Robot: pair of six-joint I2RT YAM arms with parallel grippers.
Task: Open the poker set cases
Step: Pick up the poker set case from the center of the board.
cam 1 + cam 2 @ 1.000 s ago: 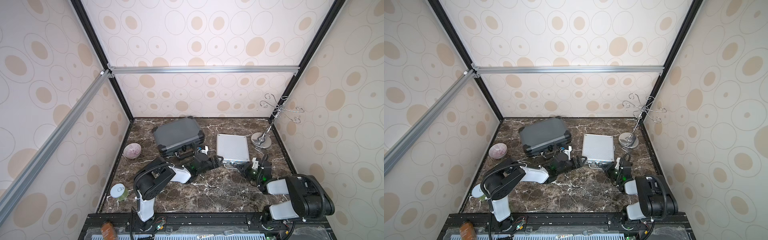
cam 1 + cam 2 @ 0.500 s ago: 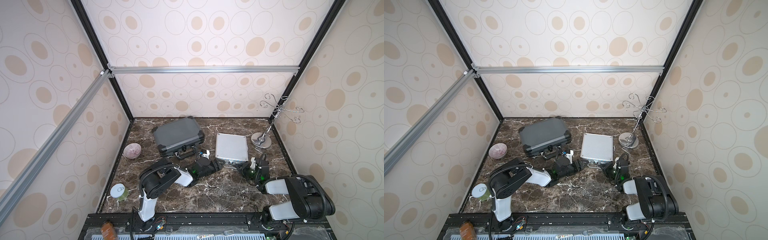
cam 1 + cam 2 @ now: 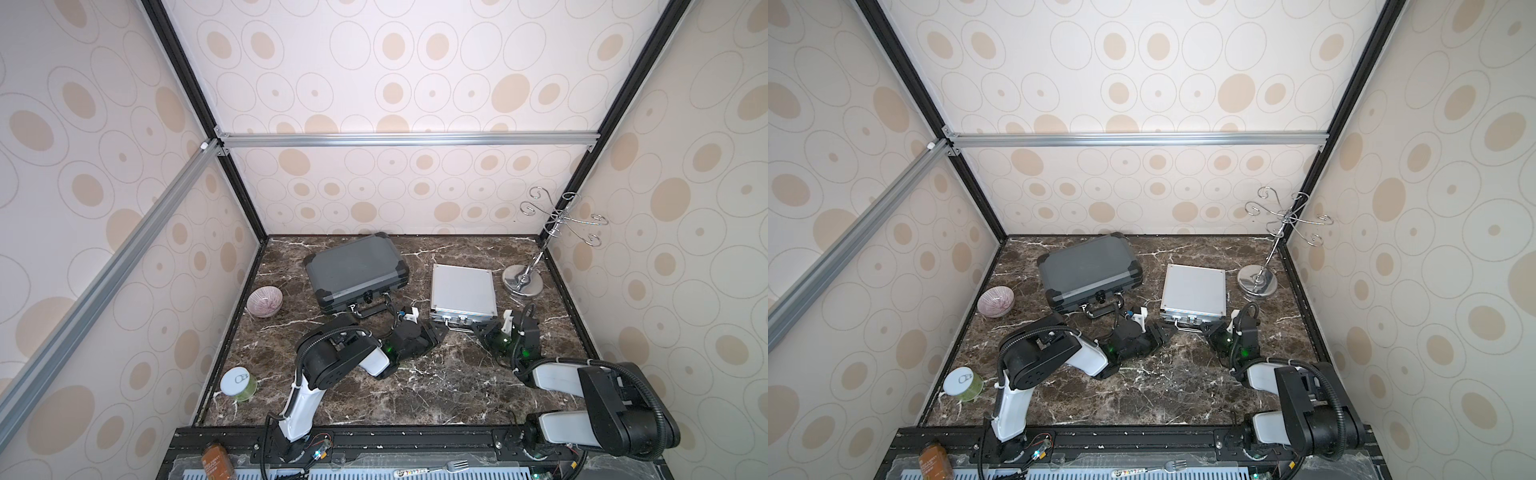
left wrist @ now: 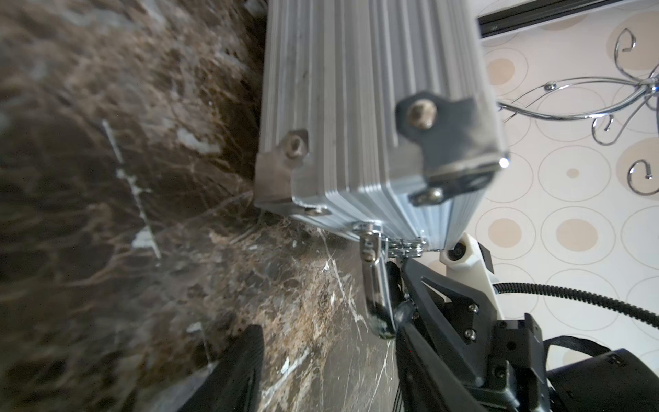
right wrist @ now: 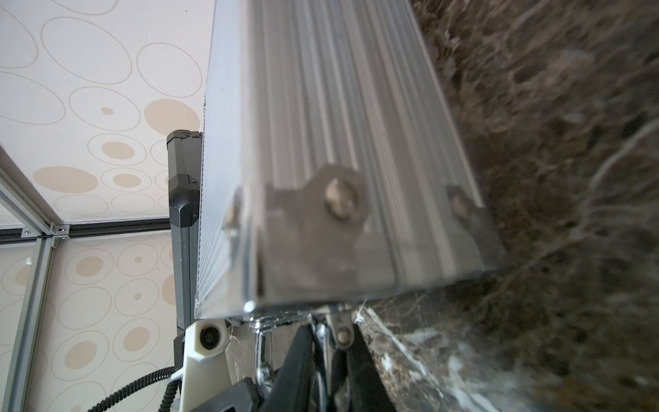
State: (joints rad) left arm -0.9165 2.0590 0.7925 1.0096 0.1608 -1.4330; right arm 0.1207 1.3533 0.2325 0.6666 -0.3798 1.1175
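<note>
Left gripper (image 3: 437, 332) has slid toward the front since a sec ago. Jaws narrower but still spread, empty, low by front-left corner of the silver case (image 3: 463, 291). Right gripper (image 3: 478, 330) pinched tight on its chrome handle (image 4: 374, 281). 2 cases, both shut: silver one mid-bench (image 3: 415, 386), grey case (image 3: 353, 270) back-left of it. 1 bowl (image 3: 264, 302), 1 jar (image 3: 238, 381), 1 hook stand (image 3: 523, 282). Bottle (image 3: 216, 459) label unreadable.

Cream walls (image 3: 395, 83) with beige ovals and thin grey rings are closing the space on three sides. A silver aluminium rail (image 3: 407, 139) is running across the back wall, and black posts (image 3: 232, 183) are standing in the corners. Below, a dark brown marble floor (image 3: 436, 386) with white veins is shining softly in even light.
</note>
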